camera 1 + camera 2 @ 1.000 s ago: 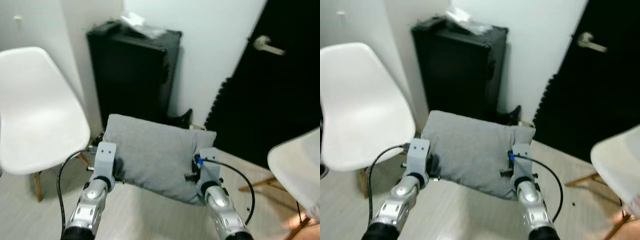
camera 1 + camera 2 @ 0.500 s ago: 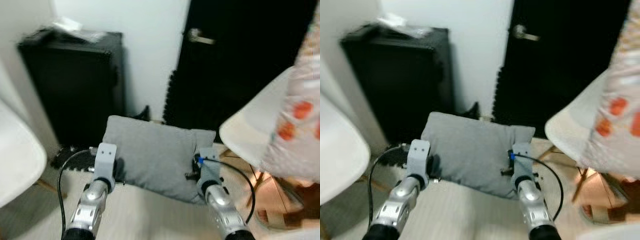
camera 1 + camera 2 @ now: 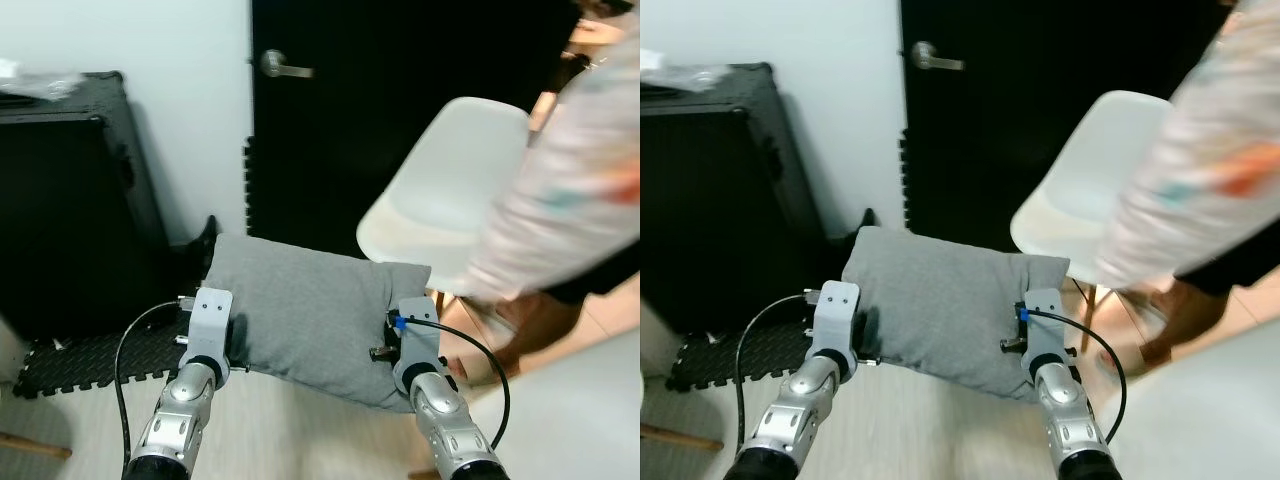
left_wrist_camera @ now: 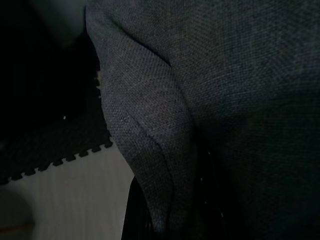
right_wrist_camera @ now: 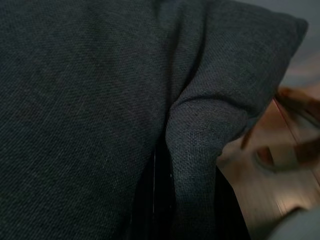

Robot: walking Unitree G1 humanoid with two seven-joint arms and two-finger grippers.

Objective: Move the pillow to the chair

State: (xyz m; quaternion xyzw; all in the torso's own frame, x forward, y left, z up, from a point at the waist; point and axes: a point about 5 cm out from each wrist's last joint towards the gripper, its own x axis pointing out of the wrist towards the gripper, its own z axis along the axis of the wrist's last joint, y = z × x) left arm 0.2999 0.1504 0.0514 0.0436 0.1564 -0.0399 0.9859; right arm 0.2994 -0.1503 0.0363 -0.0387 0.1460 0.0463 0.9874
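Grey cloth is bunched up tight in both wrist views, where each tool pinches a fold of the pillow (image 3: 312, 315). The left tool (image 3: 226, 343) is closed on the pillow's left edge, and the right tool (image 3: 392, 340) is closed on its right edge. The pillow hangs in the air between the two silver arms, low in front of the robot and above the pale floor (image 3: 290, 430). It is not on the chair. Just past the pillow on the left, a black foam mat (image 3: 85, 362) lies on the floor under a big black case (image 3: 70, 200). Behind the pillow is a black door (image 3: 400, 110) with a silver handle (image 3: 280, 68). The white chair (image 3: 445, 200) stands further back on the right. A person with a light patterned pillow (image 3: 570, 170) is blurred beside the chair.
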